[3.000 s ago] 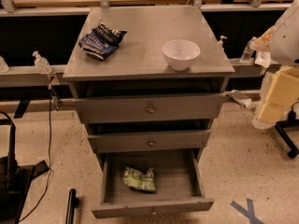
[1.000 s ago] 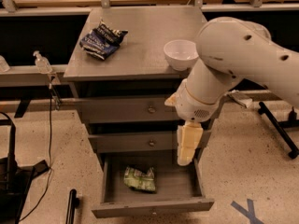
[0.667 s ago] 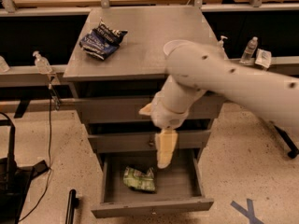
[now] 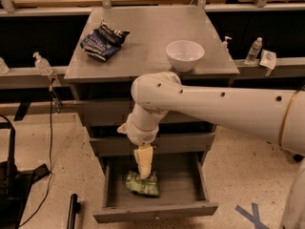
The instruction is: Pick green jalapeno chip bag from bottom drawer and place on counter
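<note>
The green jalapeno chip bag (image 4: 141, 185) lies in the open bottom drawer (image 4: 183, 185), left of its middle. My gripper (image 4: 144, 171) points straight down into the drawer, its tip at the top edge of the bag. My white arm reaches in from the right across the front of the cabinet and hides parts of the two upper drawers. The counter (image 4: 147, 32) is the grey top of the cabinet.
A dark blue-black chip bag (image 4: 103, 40) lies on the counter's left side. A white bowl (image 4: 185, 55) stands at the counter's front right. Small bottles (image 4: 254, 50) stand on the ledges to the right and left (image 4: 41, 63). A wooden bench runs behind.
My arm has swung in from the right across the cabinet front and moved left and down. The gripper has dropped into the bottom drawer onto the green bag.
</note>
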